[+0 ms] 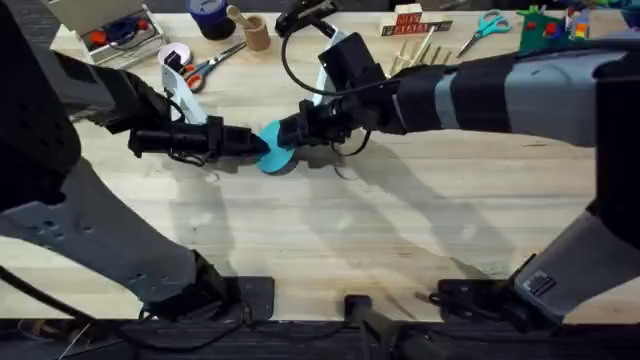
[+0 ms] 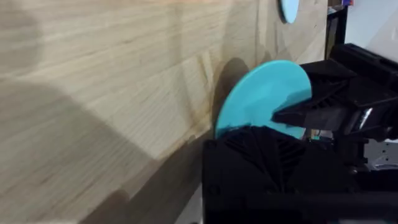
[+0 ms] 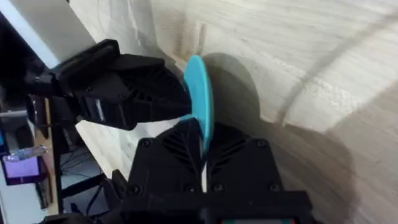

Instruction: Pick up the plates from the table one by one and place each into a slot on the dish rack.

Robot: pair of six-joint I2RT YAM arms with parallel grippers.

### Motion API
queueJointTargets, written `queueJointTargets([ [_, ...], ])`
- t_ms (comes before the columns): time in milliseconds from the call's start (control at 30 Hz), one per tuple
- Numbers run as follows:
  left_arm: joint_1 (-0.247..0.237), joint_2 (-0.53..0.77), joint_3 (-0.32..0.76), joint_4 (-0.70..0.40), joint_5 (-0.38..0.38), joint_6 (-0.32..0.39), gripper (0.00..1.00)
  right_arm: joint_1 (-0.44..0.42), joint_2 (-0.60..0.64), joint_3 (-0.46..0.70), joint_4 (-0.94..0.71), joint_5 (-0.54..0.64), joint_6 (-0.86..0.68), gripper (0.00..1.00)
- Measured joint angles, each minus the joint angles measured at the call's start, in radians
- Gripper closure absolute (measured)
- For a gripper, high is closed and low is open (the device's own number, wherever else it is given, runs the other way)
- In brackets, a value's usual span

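From overhead, the turquoise plate (image 1: 275, 150) is held above the surface's (image 1: 400, 230) middle, clamped by both the left pincer (image 1: 252, 143) and right pincer (image 1: 292, 133). In the left wrist view, a paler plate (image 2: 288, 9) lies farther off. In the right wrist view, both grips look thin on the rim, so uneven pulling could make it slip.
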Motion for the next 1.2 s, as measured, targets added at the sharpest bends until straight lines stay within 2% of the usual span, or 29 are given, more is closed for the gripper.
queueJointTargets([
  [267, -0.002, -0.007, 0.004, -0.027, -0.004, 0.005, 0.961, -0.015, -0.009, 0.0, -0.01, -0.016, -0.009, 0.972],
  [367, -0.013, -0.037, 0.004, -0.05, -0.038, 0.008, 0.961, -0.042, -0.046, 0.0, -0.055, -0.011, -0.029, 0.971],
  [567, -0.018, -0.209, 0.024, -0.083, -0.083, -0.001, 0.961, -0.165, -0.191, 0.0, -0.159, 0.006, -0.078, 0.971],
  [700, -0.032, -0.354, 0.048, -0.084, -0.141, -0.045, 0.961, -0.224, -0.292, 0.0, -0.248, 0.044, -0.099, 0.97],
  [867, -0.097, -0.51, 0.081, -0.085, -0.259, -0.126, 0.96, -0.269, -0.403, 0.0, -0.37, 0.105, -0.122, 0.97],
  [933, -0.138, -0.568, 0.095, -0.087, -0.317, -0.159, 0.961, -0.282, -0.44, 0.008, -0.456, 0.144, -0.133, 0.97],
  [1033, -0.209, -0.638, 0.121, -0.09, -0.396, -0.198, 0.961, -0.292, -0.47, 0.049, -0.608, 0.215, -0.154, 0.971],
  [1200, -0.355, -0.714, 0.191, -0.098, -0.525, -0.232, 0.961, -0.294, -0.473, 0.192, -0.873, 0.367, -0.18, 0.971],
])
